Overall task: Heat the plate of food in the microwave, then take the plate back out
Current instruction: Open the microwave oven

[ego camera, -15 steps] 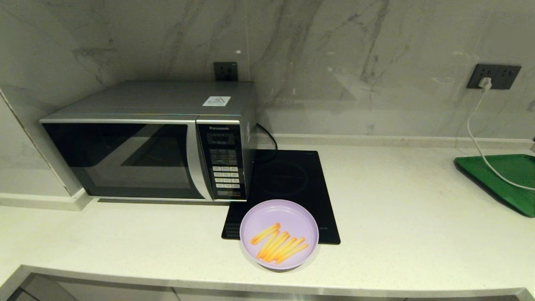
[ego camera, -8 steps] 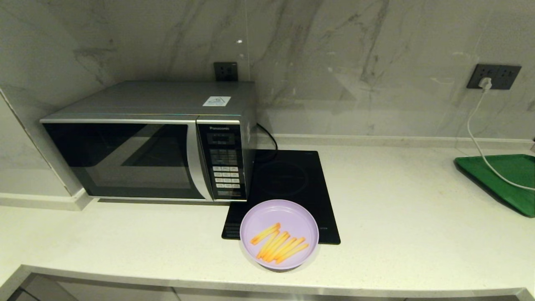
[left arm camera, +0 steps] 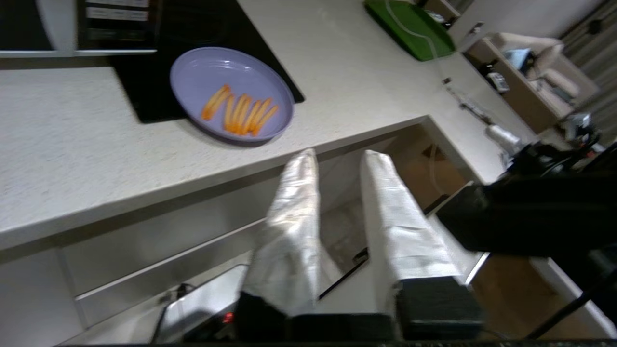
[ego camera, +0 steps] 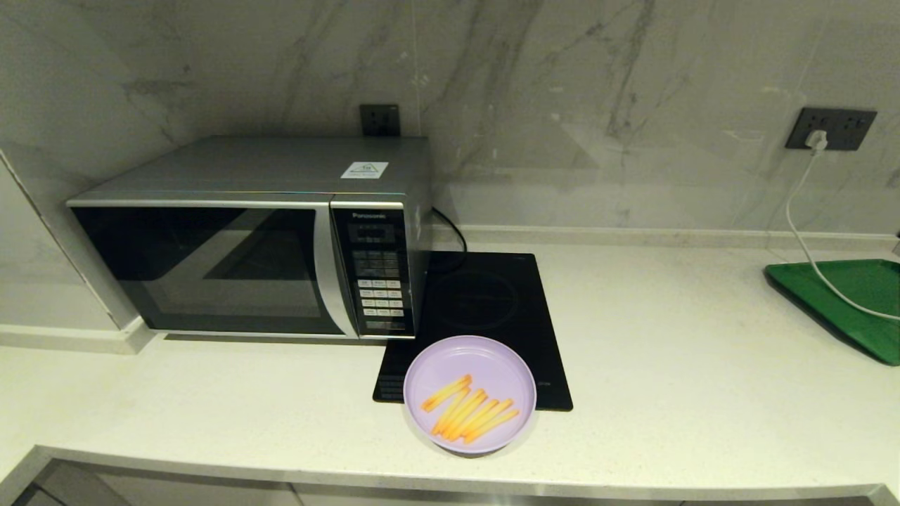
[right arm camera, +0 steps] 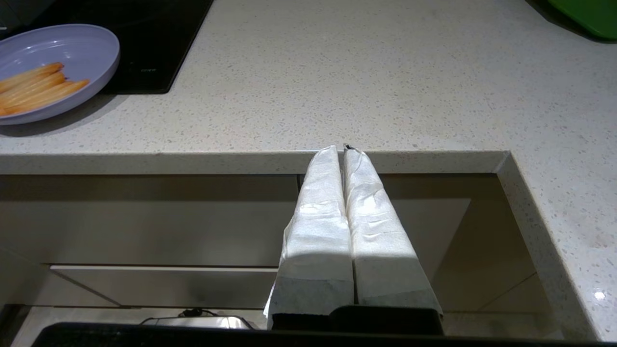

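Observation:
The lilac plate of food (ego camera: pixel 470 393) holds several yellow-orange fries and rests half on the black hob, near the counter's front edge. The silver microwave (ego camera: pixel 253 239) stands at the back left with its dark glass door shut. Neither arm shows in the head view. In the left wrist view my left gripper (left arm camera: pixel 340 156) hangs well above counter height in front of the plate (left arm camera: pixel 231 94), fingers apart with nothing between them. My right gripper (right arm camera: pixel 343 148) sits at the counter's front edge, shut and empty, to the right of the plate (right arm camera: pixel 58 62).
A black induction hob (ego camera: pixel 485 309) lies right of the microwave. A green tray (ego camera: pixel 851 302) sits at the far right with a white cable (ego camera: pixel 808 232) running over it from a wall socket. Cabinet fronts lie below the counter edge (right arm camera: pixel 241 161).
Nothing on the counter has shifted in the head view. Both arms stay out of that view.

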